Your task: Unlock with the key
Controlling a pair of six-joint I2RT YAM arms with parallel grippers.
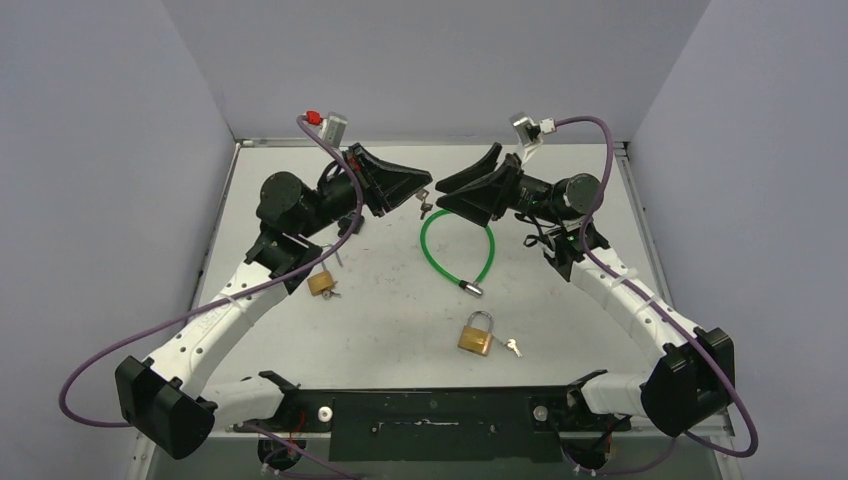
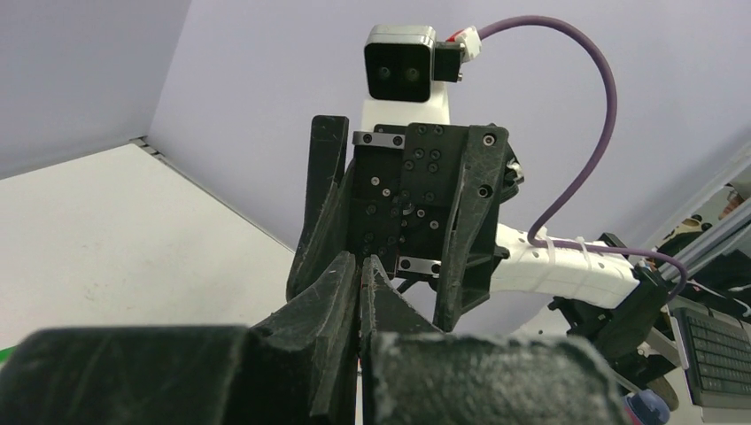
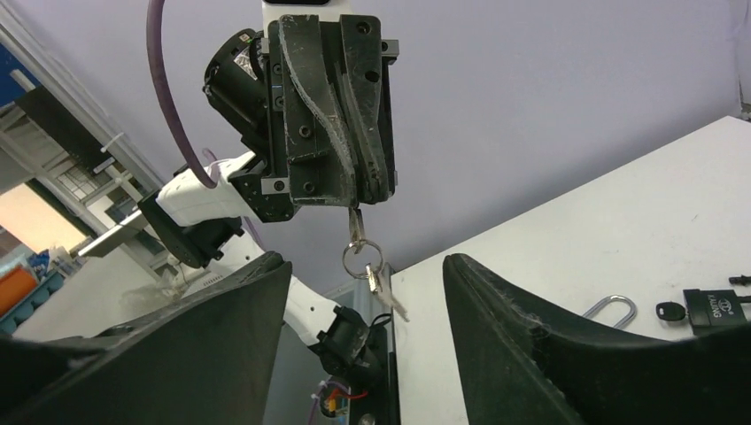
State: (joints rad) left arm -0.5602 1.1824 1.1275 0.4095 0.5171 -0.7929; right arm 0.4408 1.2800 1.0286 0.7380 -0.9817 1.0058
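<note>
My left gripper [image 1: 422, 186] is shut on a key; its key ring and second key [image 1: 425, 208] hang below the fingertips. In the right wrist view the bunch [image 3: 365, 261] dangles from the left gripper [image 3: 354, 199]. My right gripper [image 1: 441, 197] is open, facing the left one, with its jaws just short of the hanging keys [image 3: 381, 288] and not touching them. A green cable lock [image 1: 455, 250] lies on the table below both grippers. In the left wrist view the left gripper [image 2: 360, 263] is pressed shut and the key is hidden.
A brass padlock [image 1: 477, 335] with a small key [image 1: 512, 347] lies near the front centre. A smaller brass padlock [image 1: 322, 284] lies under the left arm. In the right wrist view a silver shackle [image 3: 611, 310] and a black labelled lock piece [image 3: 717, 305] lie on the table.
</note>
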